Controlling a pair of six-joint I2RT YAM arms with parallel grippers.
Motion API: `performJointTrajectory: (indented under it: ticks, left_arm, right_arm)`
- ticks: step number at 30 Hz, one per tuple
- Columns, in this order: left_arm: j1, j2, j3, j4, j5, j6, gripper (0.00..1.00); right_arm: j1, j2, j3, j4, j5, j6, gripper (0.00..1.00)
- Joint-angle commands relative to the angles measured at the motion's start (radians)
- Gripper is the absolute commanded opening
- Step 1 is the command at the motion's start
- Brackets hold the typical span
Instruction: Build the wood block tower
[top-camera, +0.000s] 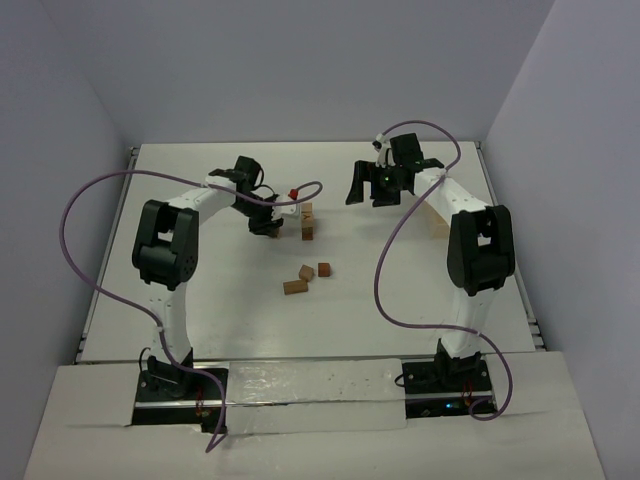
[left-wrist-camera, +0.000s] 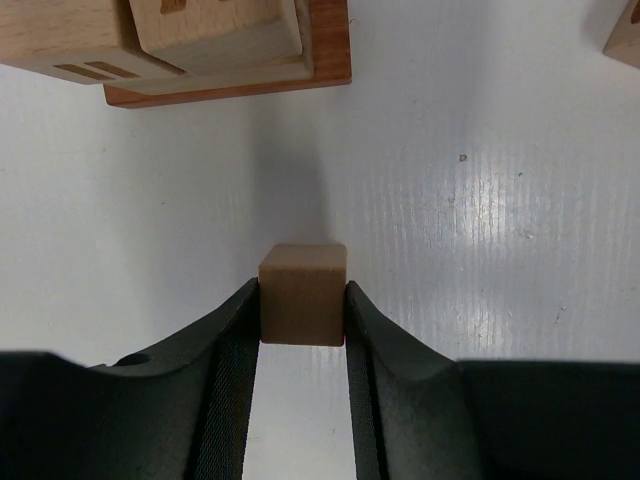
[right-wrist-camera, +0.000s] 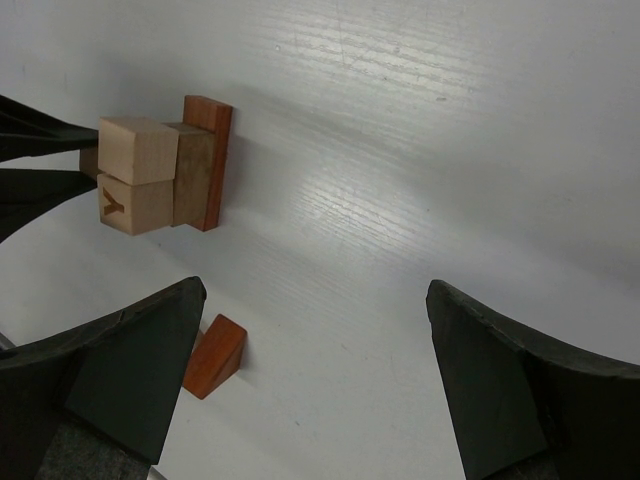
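The tower (top-camera: 307, 222) is a short stack of tan blocks on a reddish-brown base, mid-table. It shows at the top left of the left wrist view (left-wrist-camera: 200, 45) and in the right wrist view (right-wrist-camera: 165, 177). My left gripper (left-wrist-camera: 303, 302) is shut on a small tan cube (left-wrist-camera: 303, 290), a short way from the tower; in the top view the gripper (top-camera: 268, 224) is just left of it. My right gripper (right-wrist-camera: 312, 300) is open and empty, right of the tower in the top view (top-camera: 372, 195). Three loose wood blocks (top-camera: 306, 277) lie nearer the arms.
A pale wooden tray (top-camera: 437, 215) lies under the right arm at the table's right. A reddish-brown wedge block (right-wrist-camera: 215, 355) lies by my right gripper's left finger. Another tan block (left-wrist-camera: 625, 40) shows at the left wrist view's top right corner.
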Motion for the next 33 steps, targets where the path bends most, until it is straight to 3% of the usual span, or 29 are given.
performJointTrajectory:
  ticks: [1, 3, 4, 6, 10, 15, 18, 20, 26, 29, 33]
  left_arm:
    - [-0.009, 0.001, 0.033, -0.004, 0.019, -0.034, 0.33]
    - [-0.012, -0.008, 0.052, -0.012, 0.017, -0.086, 0.17]
    - [-0.015, -0.017, 0.057, -0.016, 0.02, -0.125, 0.14]
    - [-0.028, -0.056, 0.073, -0.008, 0.019, -0.265, 0.01]
    - [-0.057, -0.157, 0.065, 0.04, 0.004, -0.588, 0.0]
    - [-0.093, -0.347, 0.021, 0.167, -0.17, -1.102, 0.0]
    - [-0.13, -0.375, 0.061, 0.201, -0.467, -1.386, 0.0]
    - [-0.138, -0.348, 0.112, 0.168, -0.565, -1.528, 0.0]
    - [-0.157, -0.187, 0.338, 0.025, -0.665, -1.734, 0.0]
    - [-0.167, -0.107, 0.446, -0.042, -0.678, -1.785, 0.0]
    - [-0.216, -0.048, 0.482, -0.065, -0.759, -1.782, 0.0]
  right_arm:
    - [-0.011, -0.002, 0.017, 0.019, -0.017, 0.001, 1.0]
    - [-0.011, -0.006, 0.014, 0.02, -0.015, 0.003, 1.0]
    - [-0.012, -0.01, 0.012, 0.02, -0.015, 0.003, 1.0]
    - [-0.013, -0.021, 0.006, 0.021, -0.01, 0.005, 1.0]
    - [-0.019, -0.043, -0.007, 0.023, -0.006, 0.008, 1.0]
    - [-0.03, -0.063, -0.013, 0.027, 0.001, 0.018, 1.0]
    - [-0.033, -0.065, -0.009, 0.029, 0.015, 0.025, 1.0]
    - [-0.036, -0.066, -0.006, 0.03, 0.027, 0.032, 1.0]
    - [-0.039, -0.076, 0.005, 0.042, 0.102, 0.066, 1.0]
    - [-0.049, -0.071, 0.021, 0.026, 0.117, 0.07, 1.0]
    - [-0.063, -0.067, 0.029, 0.02, 0.126, 0.068, 1.0]
